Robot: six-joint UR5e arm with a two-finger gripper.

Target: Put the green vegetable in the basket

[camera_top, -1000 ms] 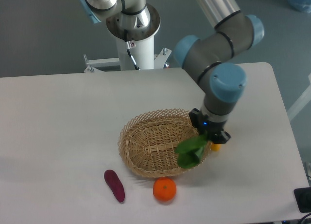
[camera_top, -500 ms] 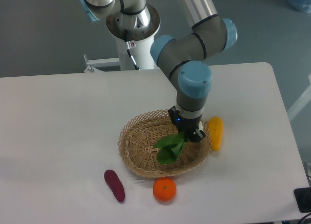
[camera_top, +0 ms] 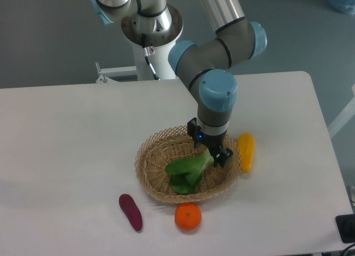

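The green vegetable (camera_top: 184, 172) has dark green leaves and a pale stem end. It lies inside the tan wicker basket (camera_top: 150, 156), leaves toward the front left, stem end up at the right. My gripper (camera_top: 211, 152) is over the right part of the basket, right at the stem end. Its fingers are spread either side of the stem and look parted. The stem seems to rest between them rather than being pinched.
A yellow oblong vegetable (camera_top: 246, 151) lies on the table just right of the basket. An orange fruit (camera_top: 187, 216) sits in front of the basket. A purple eggplant-like piece (camera_top: 131, 212) lies at the front left. The arm's base (camera_top: 151, 39) stands behind the table.
My gripper carried the green vegetable leftward from the basket's right rim to over its inside. The vegetable has dropped lower and now lies in the basket, and the fingers look wider apart.
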